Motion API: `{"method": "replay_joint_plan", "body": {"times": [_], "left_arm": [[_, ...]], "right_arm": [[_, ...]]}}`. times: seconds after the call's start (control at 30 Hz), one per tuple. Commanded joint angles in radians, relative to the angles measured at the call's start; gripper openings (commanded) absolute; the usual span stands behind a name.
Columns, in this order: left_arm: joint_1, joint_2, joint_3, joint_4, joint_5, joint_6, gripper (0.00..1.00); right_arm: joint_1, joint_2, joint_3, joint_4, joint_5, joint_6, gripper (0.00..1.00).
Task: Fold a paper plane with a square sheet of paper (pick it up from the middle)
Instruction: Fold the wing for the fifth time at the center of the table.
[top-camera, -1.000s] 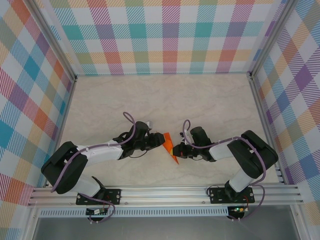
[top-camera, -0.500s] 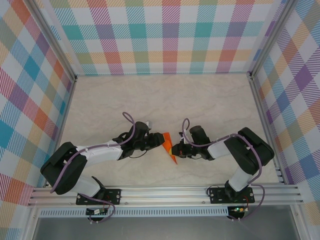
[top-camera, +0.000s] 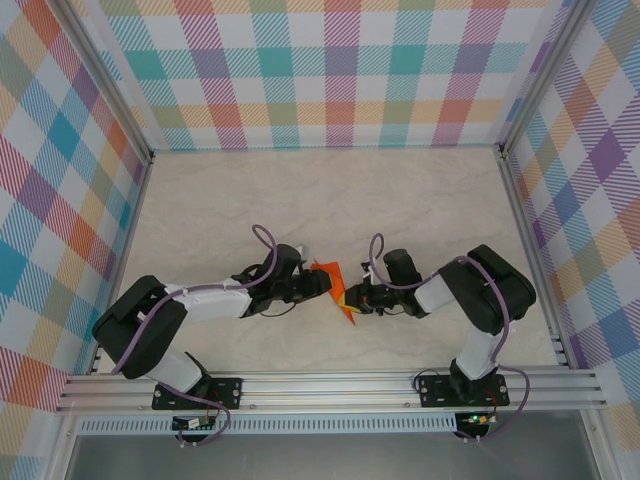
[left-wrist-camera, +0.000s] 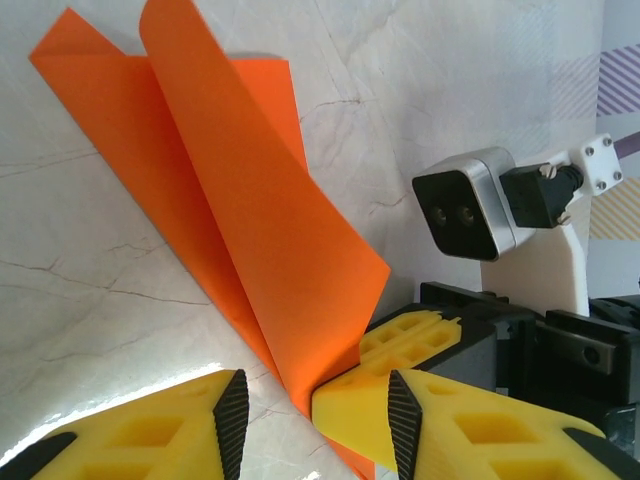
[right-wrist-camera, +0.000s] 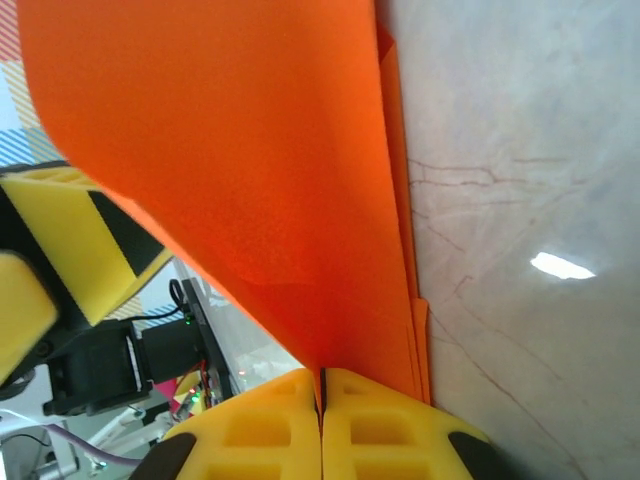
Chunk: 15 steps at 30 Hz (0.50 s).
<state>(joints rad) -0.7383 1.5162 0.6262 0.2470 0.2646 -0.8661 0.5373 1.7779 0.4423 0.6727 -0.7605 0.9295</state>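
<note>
- The paper plane (top-camera: 338, 290), part-folded, sits on the worktop (top-camera: 400, 200) between both arms.
- Right tool (right-wrist-camera: 322, 385) is clenched on its crease; left tool (left-wrist-camera: 315, 405) is released, above the paper.
- It looks light, floppy and easily crumpled: better to pinch the creased spine.

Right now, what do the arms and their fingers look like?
The left arm and right arm have white shells and black joints, each with a purple cable looping along it. The fingers are yellow moulded blocks with black inner faces.

Bright, even light; small glare on table (right-wrist-camera: 520, 180) (right wrist view); shadows soft.
</note>
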Motion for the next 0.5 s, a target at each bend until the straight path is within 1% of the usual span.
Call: {"method": "replay_joint_plan", "body": {"times": [0.0, 0.27, 0.47], "left_arm": [[-0.011, 0.019, 0.039, 0.048, 0.033, 0.027, 0.44], [-0.021, 0.067, 0.077, 0.085, 0.044, 0.033, 0.45], [-0.025, 0.139, 0.114, 0.12, 0.05, 0.035, 0.45]], "right_arm": [[-0.003, 0.031, 0.018, 0.022, 0.012, 0.022, 0.06], [-0.005, -0.001, 0.019, -0.018, 0.006, 0.014, 0.07], [-0.005, -0.008, 0.012, -0.021, 0.006, 0.01, 0.08]]}}
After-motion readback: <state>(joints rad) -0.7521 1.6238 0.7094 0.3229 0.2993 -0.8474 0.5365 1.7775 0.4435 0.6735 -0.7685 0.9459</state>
